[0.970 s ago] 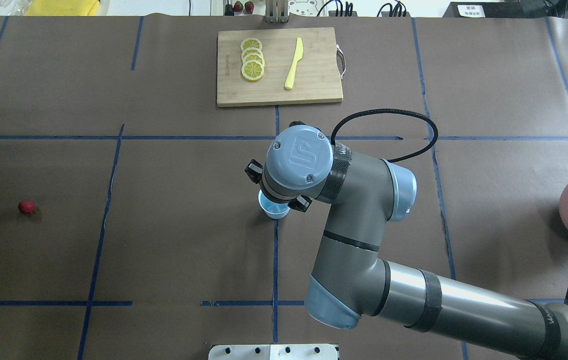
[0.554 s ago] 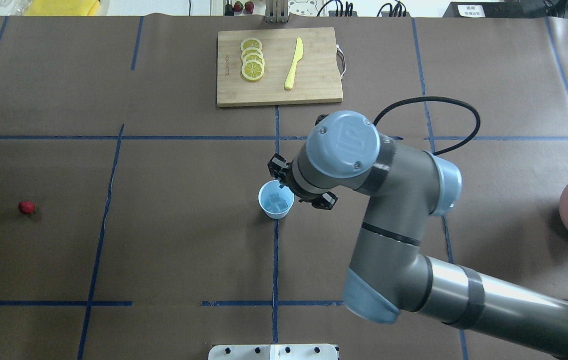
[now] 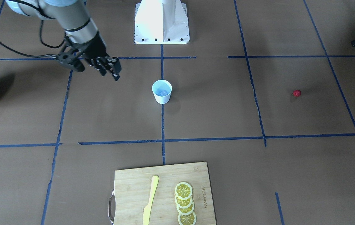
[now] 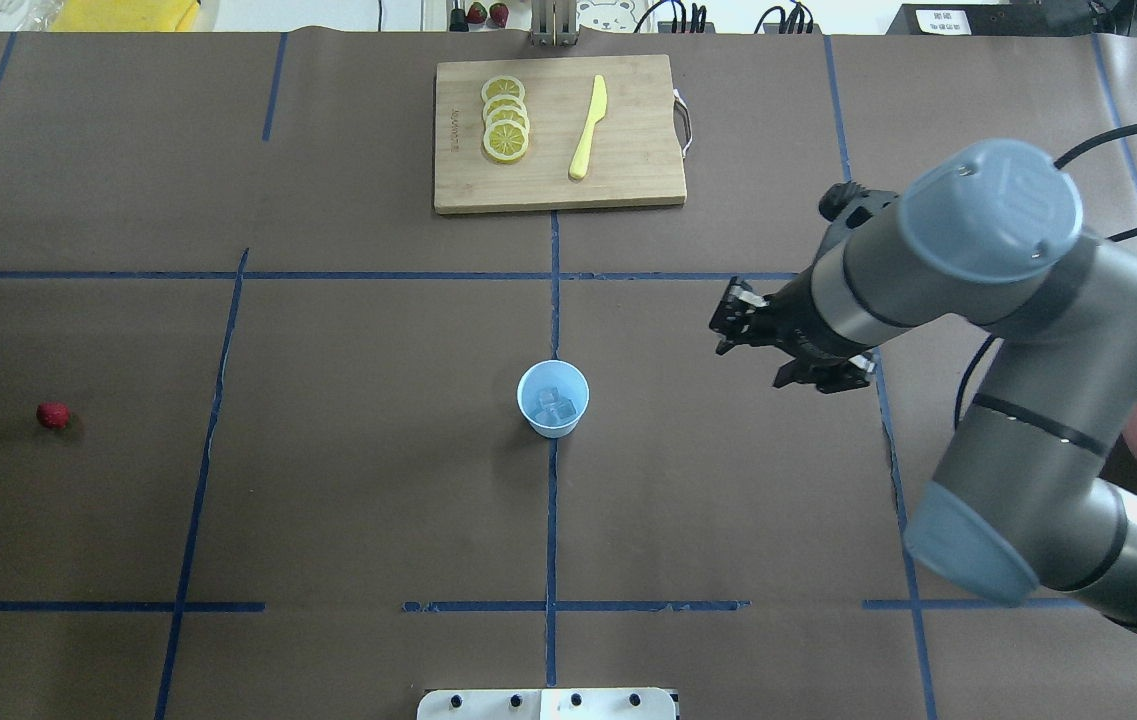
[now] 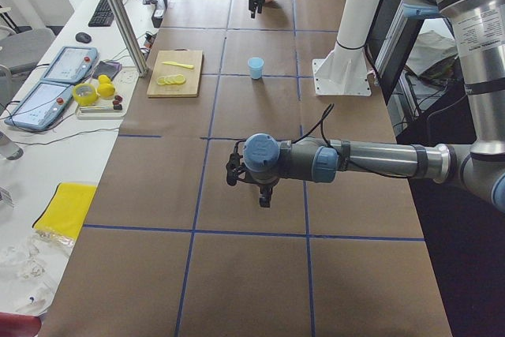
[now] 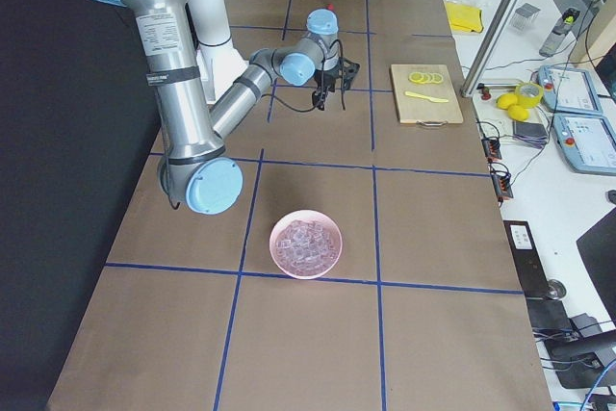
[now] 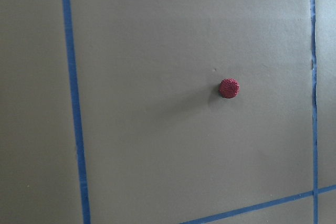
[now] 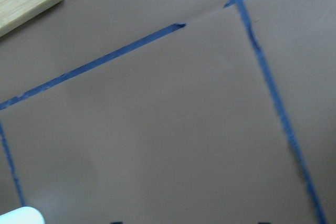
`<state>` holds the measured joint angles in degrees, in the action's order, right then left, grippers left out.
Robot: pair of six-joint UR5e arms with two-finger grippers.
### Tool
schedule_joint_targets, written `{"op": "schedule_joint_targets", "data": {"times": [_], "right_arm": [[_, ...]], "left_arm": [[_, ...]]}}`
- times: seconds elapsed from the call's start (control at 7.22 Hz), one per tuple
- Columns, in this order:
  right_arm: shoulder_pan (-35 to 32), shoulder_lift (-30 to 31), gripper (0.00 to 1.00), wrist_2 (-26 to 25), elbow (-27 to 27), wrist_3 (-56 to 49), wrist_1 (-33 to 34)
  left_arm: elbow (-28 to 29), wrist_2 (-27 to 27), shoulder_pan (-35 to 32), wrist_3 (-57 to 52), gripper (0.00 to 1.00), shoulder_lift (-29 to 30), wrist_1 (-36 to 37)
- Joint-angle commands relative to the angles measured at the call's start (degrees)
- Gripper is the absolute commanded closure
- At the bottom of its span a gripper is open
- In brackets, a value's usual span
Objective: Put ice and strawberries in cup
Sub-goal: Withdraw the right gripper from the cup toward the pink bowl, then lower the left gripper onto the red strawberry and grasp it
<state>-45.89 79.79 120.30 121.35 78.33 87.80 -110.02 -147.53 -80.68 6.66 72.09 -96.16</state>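
Observation:
The white cup [image 4: 553, 398] with a pale blue inside stands at the table's middle, also in the front-facing view [image 3: 161, 91]. A few ice cubes [image 4: 555, 404] lie in it. The strawberry [image 4: 53, 414] lies alone on the far left, and it shows under the left wrist camera [image 7: 229, 88]. My right gripper [image 4: 773, 350] is open and empty, well to the right of the cup, but left of it in the front-facing view [image 3: 97, 72]. My left gripper [image 5: 266, 195] hangs above the table on the strawberry's side. It is open.
A pink bowl [image 6: 307, 244] full of ice sits at the right end, partly behind my right arm [image 4: 1028, 330]. A wooden cutting board [image 4: 628, 160] with lemon slices [image 4: 506, 130] and a yellow knife [image 4: 588, 128] lies at the far side.
My right gripper has moved from above the cup away to the right. The ice cubes in the cup now show uncovered.

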Motion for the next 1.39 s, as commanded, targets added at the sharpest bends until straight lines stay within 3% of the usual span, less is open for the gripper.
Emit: {"op": "schedule_joint_targets", "data": {"times": [0.0, 0.14, 0.55, 0.69, 1.25], "right_arm": [[-14.6, 12.8, 0.0, 8.76, 1.69, -26.8, -0.43], [-20.06, 16.41, 0.0, 11.86, 1.17, -37.44, -0.17], [-32.22, 22.32, 0.0, 12.07, -3.48, -62.18, 0.36], [-32.6, 22.95, 0.0, 11.98, -3.49, -63.55, 0.36], [-32.6, 23.04, 0.0, 11.89, -3.49, -63.48, 0.36]], "left_arm": [[0.07, 8.8, 9.88, 15.67, 0.0, 0.16, -11.89], [0.16, 12.93, 14.2, 20.71, 0.0, 0.25, -15.34], [0.95, 17.43, 23.35, 32.15, 0.0, 5.59, -16.16], [1.73, 22.06, 26.6, 34.54, 0.0, 6.91, -16.34], [9.54, 25.09, 29.79, 36.32, 0.0, 13.85, -16.6]]}}
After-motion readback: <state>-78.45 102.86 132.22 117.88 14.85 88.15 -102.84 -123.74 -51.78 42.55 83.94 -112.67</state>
